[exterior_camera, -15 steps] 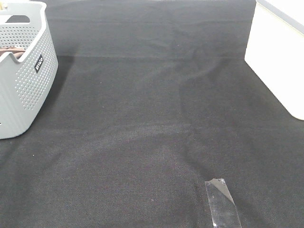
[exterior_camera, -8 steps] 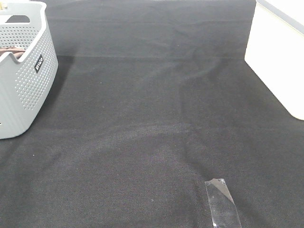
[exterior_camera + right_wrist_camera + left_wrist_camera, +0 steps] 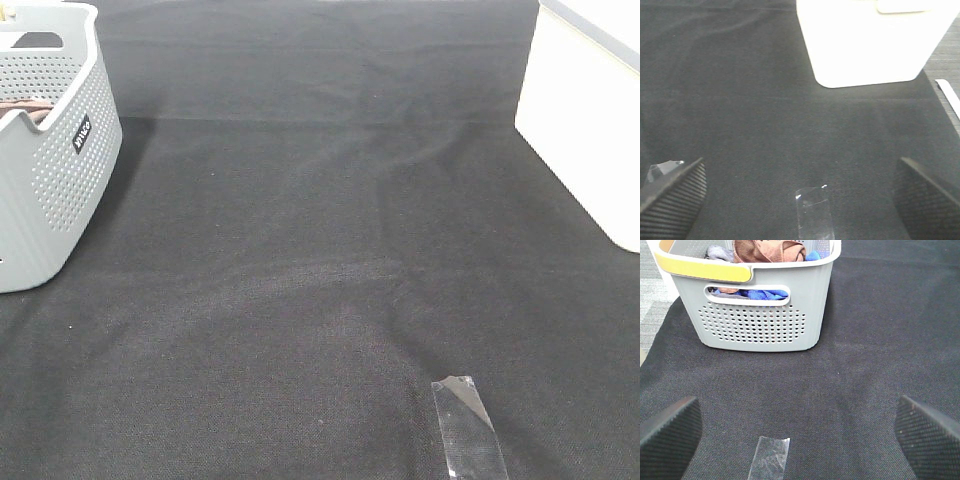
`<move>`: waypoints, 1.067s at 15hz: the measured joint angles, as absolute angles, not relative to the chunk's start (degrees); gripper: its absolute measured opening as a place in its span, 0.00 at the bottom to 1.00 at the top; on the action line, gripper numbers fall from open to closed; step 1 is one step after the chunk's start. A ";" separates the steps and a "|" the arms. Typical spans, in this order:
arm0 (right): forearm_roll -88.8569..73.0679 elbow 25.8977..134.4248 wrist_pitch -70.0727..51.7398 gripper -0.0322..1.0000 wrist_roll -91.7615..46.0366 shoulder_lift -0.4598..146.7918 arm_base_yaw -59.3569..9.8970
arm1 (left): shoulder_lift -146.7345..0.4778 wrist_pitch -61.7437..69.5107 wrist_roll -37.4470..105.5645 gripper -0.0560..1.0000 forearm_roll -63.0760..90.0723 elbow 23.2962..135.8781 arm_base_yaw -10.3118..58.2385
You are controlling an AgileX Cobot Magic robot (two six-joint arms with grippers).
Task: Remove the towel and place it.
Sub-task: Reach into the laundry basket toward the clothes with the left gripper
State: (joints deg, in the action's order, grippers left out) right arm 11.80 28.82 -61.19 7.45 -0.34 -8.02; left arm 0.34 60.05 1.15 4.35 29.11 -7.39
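Note:
The brown towel (image 3: pixel 771 250) lies crumpled on top of the pile inside the grey basket (image 3: pixel 760 322). In the exterior high view only a sliver of it (image 3: pixel 25 106) shows over the rim of the grey basket (image 3: pixel 55 170) at the far left. My left gripper (image 3: pixel 800 430) is open and empty, its fingers wide apart, well short of the basket. My right gripper (image 3: pixel 800 195) is open and empty above the black cloth. Neither gripper shows in the exterior high view.
A blue fabric item (image 3: pixel 760 292) and a grey cloth (image 3: pixel 717 251) also lie in the basket, which has a yellow handle (image 3: pixel 702 269). A white bin (image 3: pixel 585 110) stands at the right and shows in the right wrist view (image 3: pixel 867 40). Clear tape strips (image 3: pixel 465 430) (image 3: pixel 771 457) (image 3: pixel 814 212) stick to the black table cloth (image 3: pixel 320 250).

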 joint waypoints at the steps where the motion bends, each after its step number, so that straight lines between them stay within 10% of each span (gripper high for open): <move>1: 11.80 28.82 -61.19 0.96 7.45 -0.34 -8.02 | 0.34 60.05 1.55 0.99 4.35 29.11 -7.39; 16: 11.92 28.82 -61.19 0.96 8.25 -0.34 -8.02 | -72.99 69.90 43.43 0.99 -9.91 90.93 -7.39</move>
State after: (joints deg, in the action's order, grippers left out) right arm 11.92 28.82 -61.19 8.25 -0.34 -8.02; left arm -72.99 69.90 43.43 -9.91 90.93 -7.39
